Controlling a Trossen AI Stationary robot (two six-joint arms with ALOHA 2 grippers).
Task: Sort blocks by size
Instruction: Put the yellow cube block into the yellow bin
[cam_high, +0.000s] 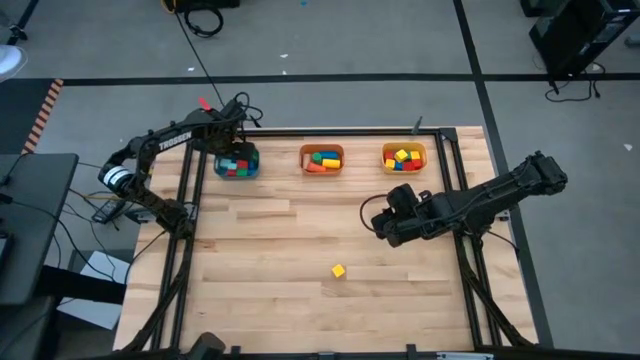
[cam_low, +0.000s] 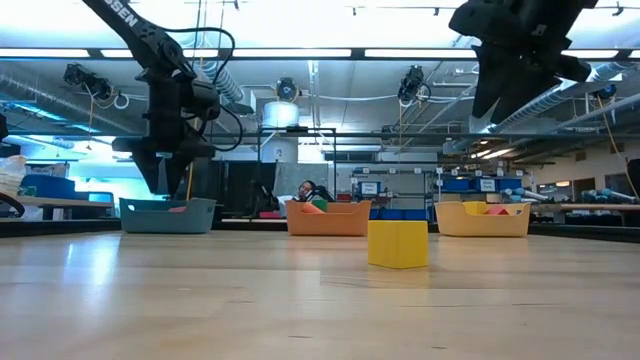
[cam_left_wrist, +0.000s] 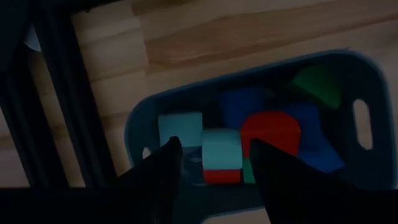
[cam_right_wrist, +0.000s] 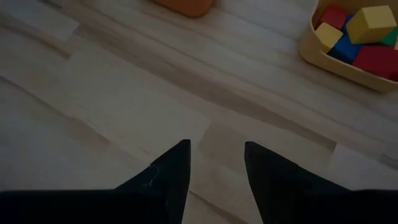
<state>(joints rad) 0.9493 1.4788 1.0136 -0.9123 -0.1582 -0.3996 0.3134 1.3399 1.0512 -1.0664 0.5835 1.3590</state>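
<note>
Left hand (cam_left_wrist: 214, 158) hangs parted and empty over the teal plastic bin (cam_high: 237, 160) of small wooden blocks (cam_left_wrist: 222, 155), right hand (cam_right_wrist: 216, 158) part-open, empty above the wooden counter (cam_high: 270, 250)

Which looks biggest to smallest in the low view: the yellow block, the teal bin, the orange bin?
1. Teal bin and orange bin look alike.
2. Yellow block, though it sits nearer the camera.
</note>
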